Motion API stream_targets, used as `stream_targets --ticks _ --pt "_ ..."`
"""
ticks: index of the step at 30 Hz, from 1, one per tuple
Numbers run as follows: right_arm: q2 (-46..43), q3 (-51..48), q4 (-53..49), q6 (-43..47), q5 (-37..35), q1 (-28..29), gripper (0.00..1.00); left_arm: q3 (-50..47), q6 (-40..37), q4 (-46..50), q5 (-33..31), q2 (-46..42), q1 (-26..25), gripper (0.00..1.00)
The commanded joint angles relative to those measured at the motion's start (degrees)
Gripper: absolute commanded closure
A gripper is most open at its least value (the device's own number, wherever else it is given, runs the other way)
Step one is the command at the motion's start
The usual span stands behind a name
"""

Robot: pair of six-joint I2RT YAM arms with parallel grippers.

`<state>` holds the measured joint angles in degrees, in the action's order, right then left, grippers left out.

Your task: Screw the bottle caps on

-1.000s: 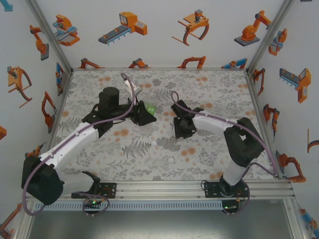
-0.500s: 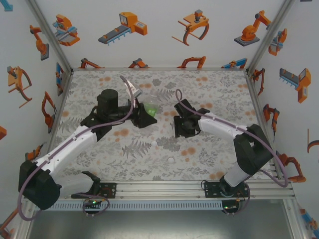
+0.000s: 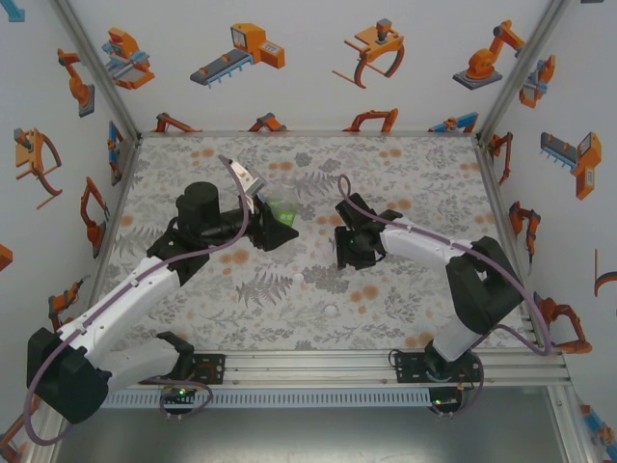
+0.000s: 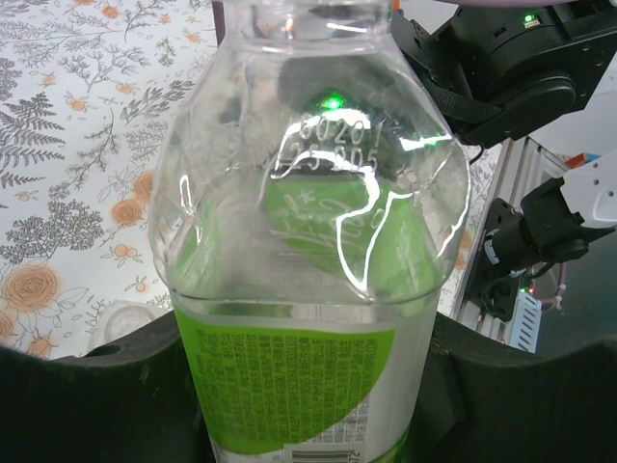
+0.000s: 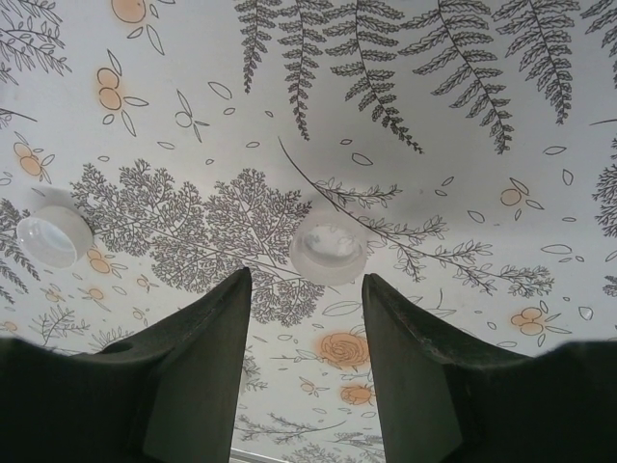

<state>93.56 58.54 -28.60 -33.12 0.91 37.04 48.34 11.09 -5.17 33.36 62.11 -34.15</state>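
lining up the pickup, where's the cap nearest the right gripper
In the right wrist view, the bottle cap lies on the table just beyond the open right gripper, with a second cap farther left in frame.

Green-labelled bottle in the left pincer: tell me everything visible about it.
The bottle is clear thin plastic, seemingly empty, with a green and white printed label around its lower body and a stamped code on the shoulder. The left pincer is shut on the labelled part, gripping it from both sides. The bottle's neck leaves the frame, so a cap cannot be judged.
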Motion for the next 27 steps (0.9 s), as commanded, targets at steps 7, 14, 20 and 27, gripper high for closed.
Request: stream_targets --ticks 7,14,20,27 --pt "1.8 -0.4 1.1 -0.4 0.9 -0.1 0.54 -0.1 -0.3 -1.7 0.2 -0.4 -0.1 1.0" --pt "2.3 -0.5 0.9 -0.4 0.6 -0.1 0.54 -0.2 -0.2 -1.8 0.3 -0.1 -0.1 1.0" --pt "1.9 -0.6 0.6 -0.4 0.2 -0.2 0.53 -0.2 -0.1 -2.2 0.3 0.3 -0.1 1.0" --pt "1.3 -0.2 0.2 -0.2 0.0 -0.1 0.53 -0.5 0.3 -3.1 0.5 0.3 -0.1 1.0"
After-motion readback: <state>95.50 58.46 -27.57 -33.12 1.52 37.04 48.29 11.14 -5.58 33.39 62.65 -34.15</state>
